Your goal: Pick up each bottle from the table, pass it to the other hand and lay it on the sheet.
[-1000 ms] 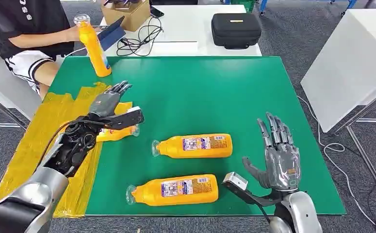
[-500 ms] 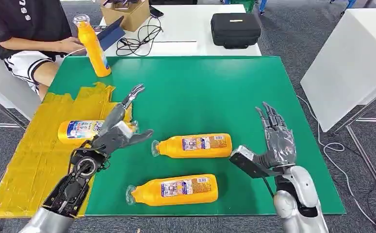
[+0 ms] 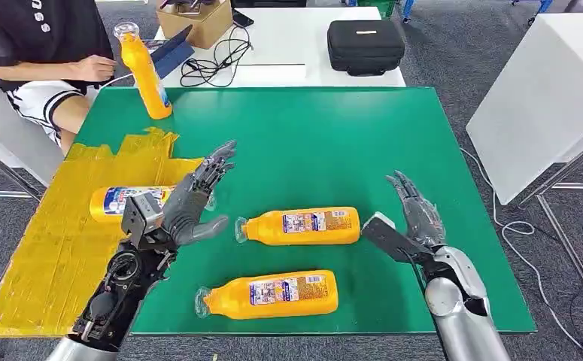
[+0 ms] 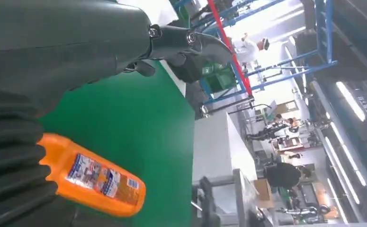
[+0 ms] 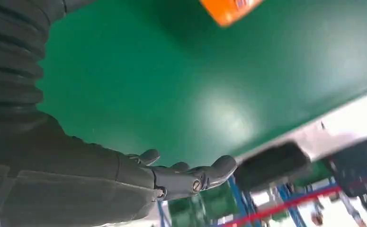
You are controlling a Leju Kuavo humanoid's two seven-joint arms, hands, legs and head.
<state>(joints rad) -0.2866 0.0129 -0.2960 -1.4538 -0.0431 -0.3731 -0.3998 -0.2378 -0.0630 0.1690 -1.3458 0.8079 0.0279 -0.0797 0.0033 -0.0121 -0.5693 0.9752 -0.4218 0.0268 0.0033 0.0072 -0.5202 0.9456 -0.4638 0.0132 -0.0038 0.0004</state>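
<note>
One orange bottle (image 3: 126, 200) lies on the yellow sheet (image 3: 55, 248) at the table's left side. My left hand (image 3: 195, 199) hovers just right of it, fingers spread, holding nothing. Two more orange bottles lie on the green mat: one (image 3: 303, 226) in the middle, also seen in the left wrist view (image 4: 98, 177), and one (image 3: 273, 293) near the front edge. A further bottle (image 3: 144, 71) stands upright at the far left corner. My right hand (image 3: 417, 212) is raised just right of the middle bottle, fingers apart and empty; an orange bottle's end (image 5: 228, 8) shows in the right wrist view.
A person (image 3: 40, 45) sits at the far left beside the standing bottle. Behind the green mat (image 3: 333, 143) are a black case (image 3: 365, 45), cables and a cardboard box on a white table. Another white table (image 3: 551, 90) stands to the right.
My left hand rose from over the bottle on the yellow sheet and drew back toward the middle of the table. My right hand moved forward and turned edge-on near the middle bottle.
</note>
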